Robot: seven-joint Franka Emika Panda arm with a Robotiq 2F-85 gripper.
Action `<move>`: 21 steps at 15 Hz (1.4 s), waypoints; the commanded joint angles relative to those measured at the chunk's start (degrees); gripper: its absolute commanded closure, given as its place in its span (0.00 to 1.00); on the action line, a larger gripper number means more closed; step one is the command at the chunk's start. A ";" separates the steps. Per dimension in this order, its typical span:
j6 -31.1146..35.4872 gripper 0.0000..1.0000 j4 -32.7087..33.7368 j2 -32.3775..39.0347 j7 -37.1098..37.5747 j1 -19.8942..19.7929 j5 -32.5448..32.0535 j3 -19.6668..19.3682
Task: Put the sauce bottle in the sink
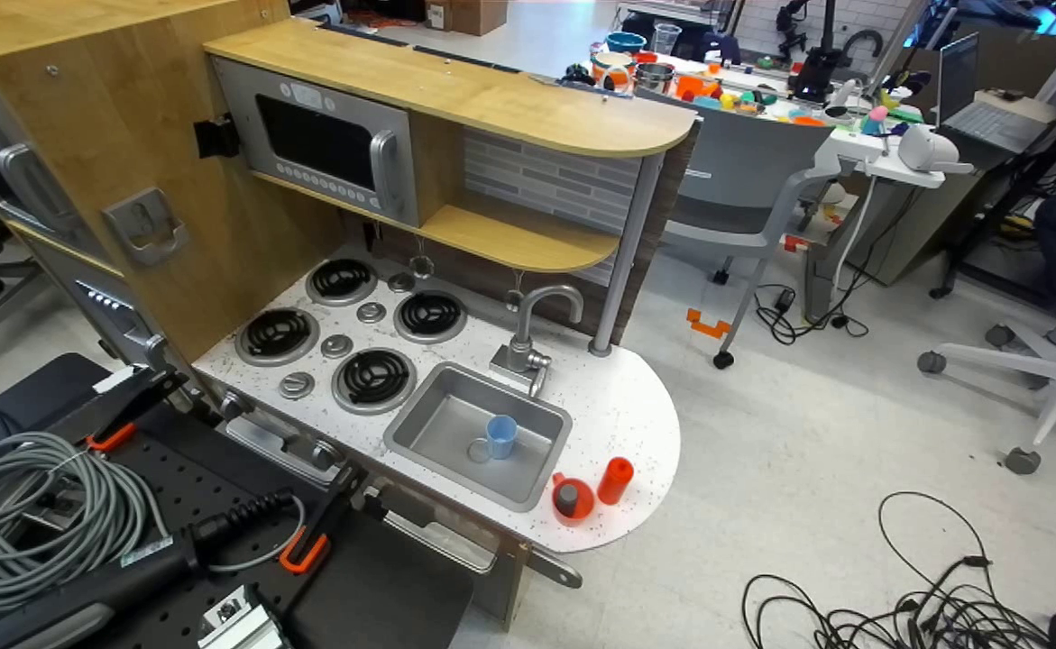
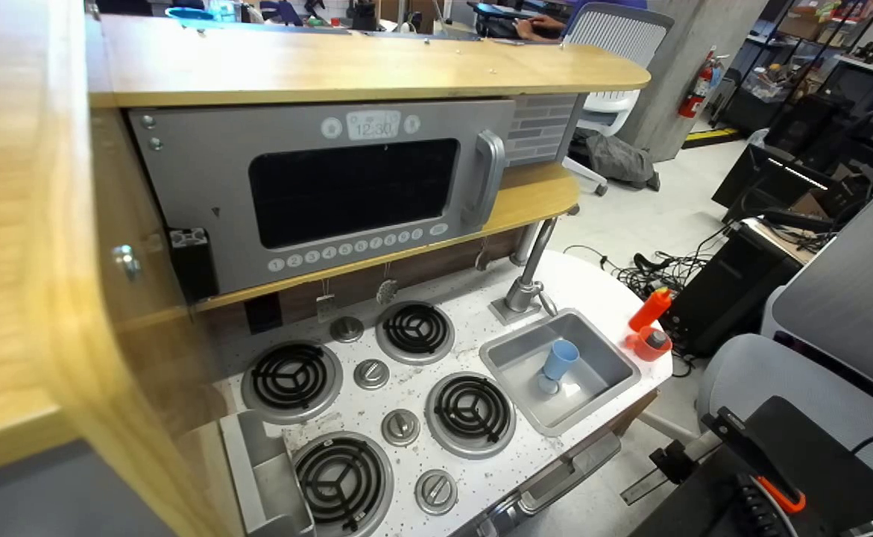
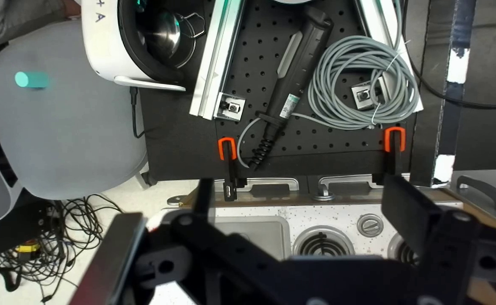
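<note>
Sauce bottle [image 1: 616, 480], red, stands upright on the white speckled worktop [image 1: 640, 406], outside the sink [image 1: 428, 416], out toward the rounded end. Tip reads yellowish in an exterior view (small, but visible). Just beside it and nearer the sink's rim: red-orange mug [image 2: 648, 350] with a grey-topped item [image 2: 657, 339] in it.

Sink is a rectangular silver-grey basin; light-blue cup [image 1: 501, 436] inside, seen in both exterior views. Curved silver faucet [image 1: 524, 324] at the basin's back edge. Four black coil burners [image 2: 470, 406] and four silver knobs [image 2: 400, 427] take up the rest of the worktop. Toy microwave [image 2: 354, 190] on the shelf above, display printed 12:30.

Wrist view: pincer [image 3: 292, 201] released, fingers [image 3: 408, 214] spread wide apart, hiding part of the sink and burners. Also in that view: black pegboard [image 3: 248, 67] bearing a coiled grey cable [image 3: 358, 120], a black handheld tool [image 3: 298, 63], plus two orange-ended clamps [image 3: 227, 146] at the board's edge.
</note>
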 commanded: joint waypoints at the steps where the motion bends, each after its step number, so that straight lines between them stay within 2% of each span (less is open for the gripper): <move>1: 2.06 0.00 0.23 0.67 -1.91 2.04 0.69 -1.26; 3: 3.20 0.00 0.04 0.55 -2.49 2.53 0.96 -1.50; 4: 6.41 0.00 0.36 4.89 -4.43 0.38 -3.03 -3.07; 7: 13.85 0.00 -0.86 8.25 -6.35 -0.60 -5.71 -5.14; 11: 22.76 0.00 -1.40 13.69 -11.19 -2.68 -8.60 -9.85; 15: 29.70 0.00 -1.31 19.13 -17.24 -5.92 -11.76 -14.41; 18: 36.32 0.00 -1.51 24.22 -21.36 -9.74 -16.66 -17.90; 21: 41.44 0.00 -0.36 30.09 -23.50 -12.42 -17.80 -20.97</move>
